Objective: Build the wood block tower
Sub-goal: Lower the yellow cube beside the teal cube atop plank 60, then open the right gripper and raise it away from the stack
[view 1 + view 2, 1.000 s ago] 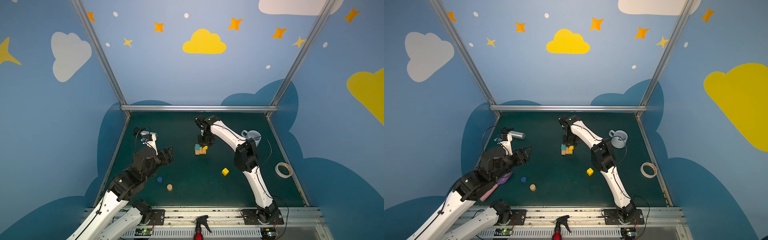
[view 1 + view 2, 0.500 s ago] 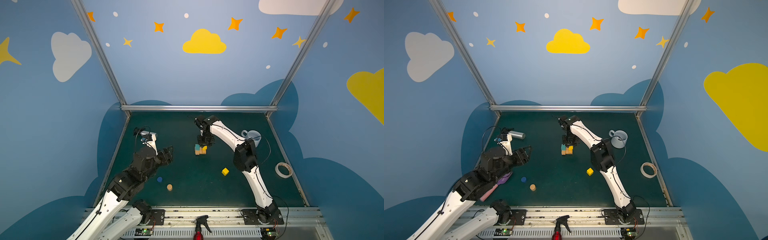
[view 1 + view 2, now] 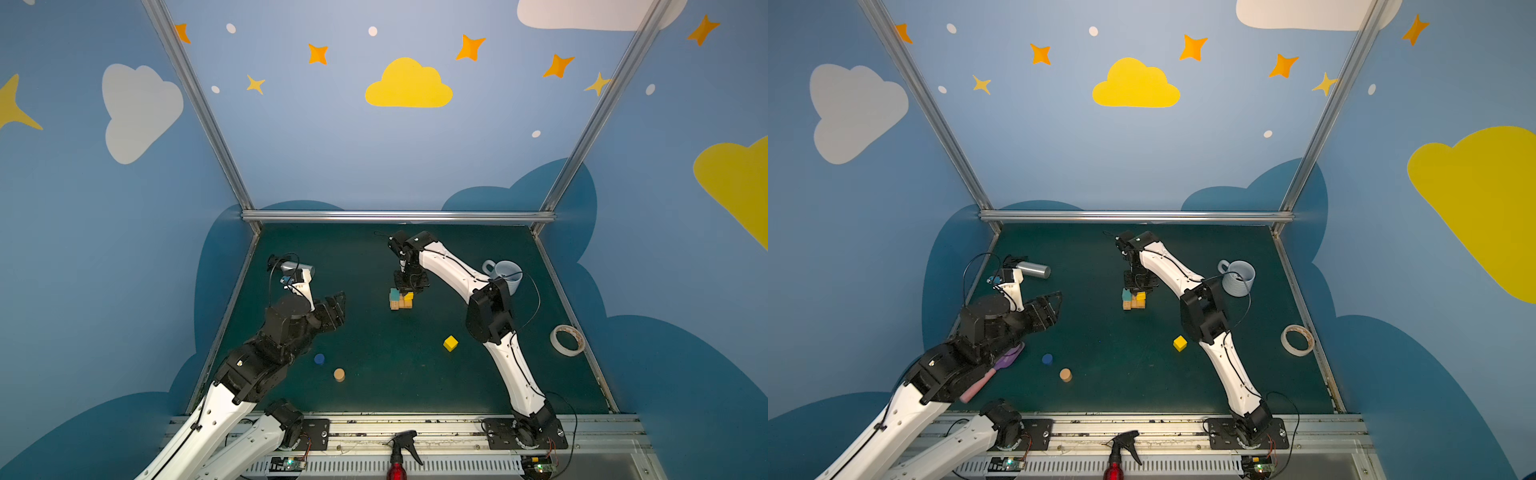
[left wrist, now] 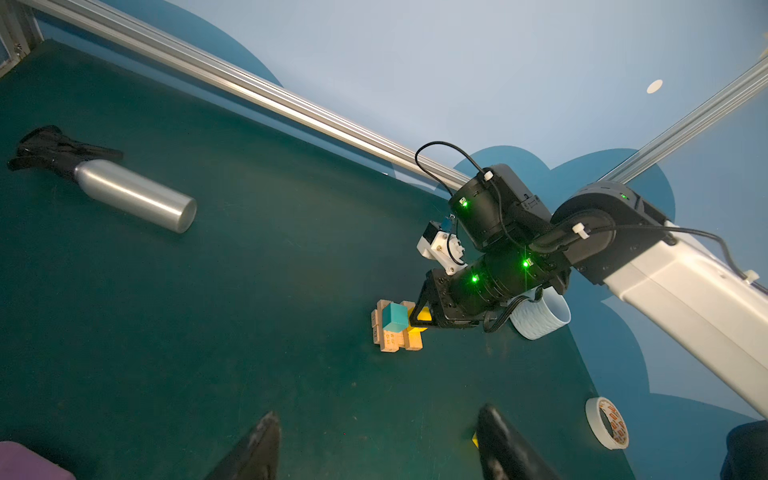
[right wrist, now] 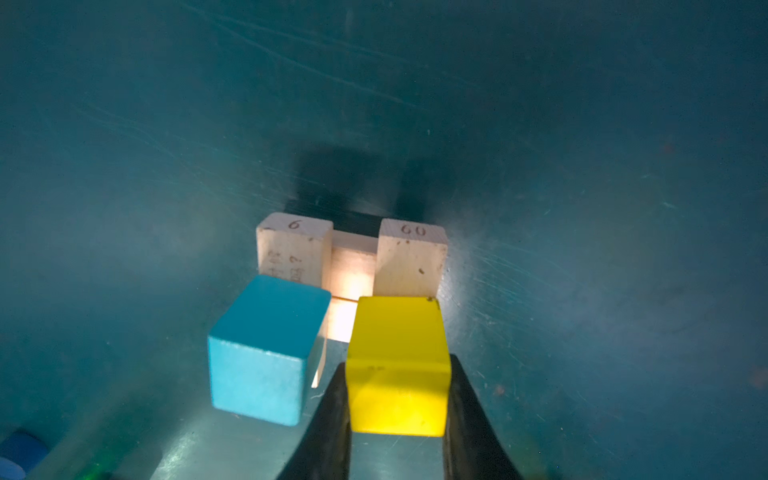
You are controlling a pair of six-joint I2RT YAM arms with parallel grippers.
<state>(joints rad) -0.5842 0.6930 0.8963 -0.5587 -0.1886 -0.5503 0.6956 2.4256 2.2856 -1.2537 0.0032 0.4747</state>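
Right pincer (image 5: 398, 363): pointing down over the tower (image 3: 401, 300), pinching a yellow cube (image 5: 397, 328) by two opposite sides.
Left pincer (image 4: 378, 411): spread wide, empty, raised over the left of the surface (image 3: 374, 399), well apart from the tower.
Tower: mid-surface; tan planks (image 5: 411, 257) crossed in two layers, teal cube (image 5: 266, 345) on top, pinched cube just beside it across a narrow gap; resting or lifted, cannot tell.
Second yellow cube (image 3: 450, 343): loose, toward the front, right of centre.
Blue cylinder (image 3: 319, 359), tan cylinder (image 3: 339, 374): loose, front left, near each other, not touching.
Mug (image 3: 505, 274): upright, back right.
Spray bottle (image 4: 129, 195): silver, lying on its side, back left.
Tape roll (image 3: 567, 340): flat, by the right edge.
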